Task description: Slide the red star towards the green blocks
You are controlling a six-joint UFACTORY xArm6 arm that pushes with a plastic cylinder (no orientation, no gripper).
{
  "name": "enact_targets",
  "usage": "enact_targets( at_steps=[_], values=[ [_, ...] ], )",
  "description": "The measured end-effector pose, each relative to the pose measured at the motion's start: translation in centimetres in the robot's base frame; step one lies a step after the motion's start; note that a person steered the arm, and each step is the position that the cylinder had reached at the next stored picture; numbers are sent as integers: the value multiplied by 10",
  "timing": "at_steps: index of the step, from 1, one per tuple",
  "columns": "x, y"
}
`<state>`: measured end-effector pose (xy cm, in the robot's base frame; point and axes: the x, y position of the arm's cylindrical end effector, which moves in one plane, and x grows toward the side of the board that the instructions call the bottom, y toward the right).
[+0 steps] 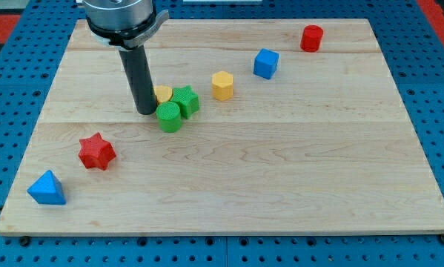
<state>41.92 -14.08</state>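
The red star [96,151] lies at the view's lower left of the wooden board [281,178]. Two green blocks sit near the middle left: a green cylinder [169,117] and a green star [184,100], touching each other. A yellow block [163,93] is tucked behind them, partly hidden. My tip [145,111] rests on the board just left of the green cylinder, close to it, and up and to the right of the red star, well apart from it.
A blue triangular block [47,188] lies at the lower left corner. A yellow hexagon [222,85], a blue cube [265,64] and a red cylinder [311,38] run toward the view's upper right. A blue pegboard [436,67] surrounds the board.
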Motion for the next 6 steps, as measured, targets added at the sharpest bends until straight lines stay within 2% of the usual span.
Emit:
enact_targets(
  at_steps=[1, 2, 3, 4, 6],
  values=[
    [3, -108],
    [3, -164],
    [41, -159],
    [104, -151],
    [102, -31]
  ],
)
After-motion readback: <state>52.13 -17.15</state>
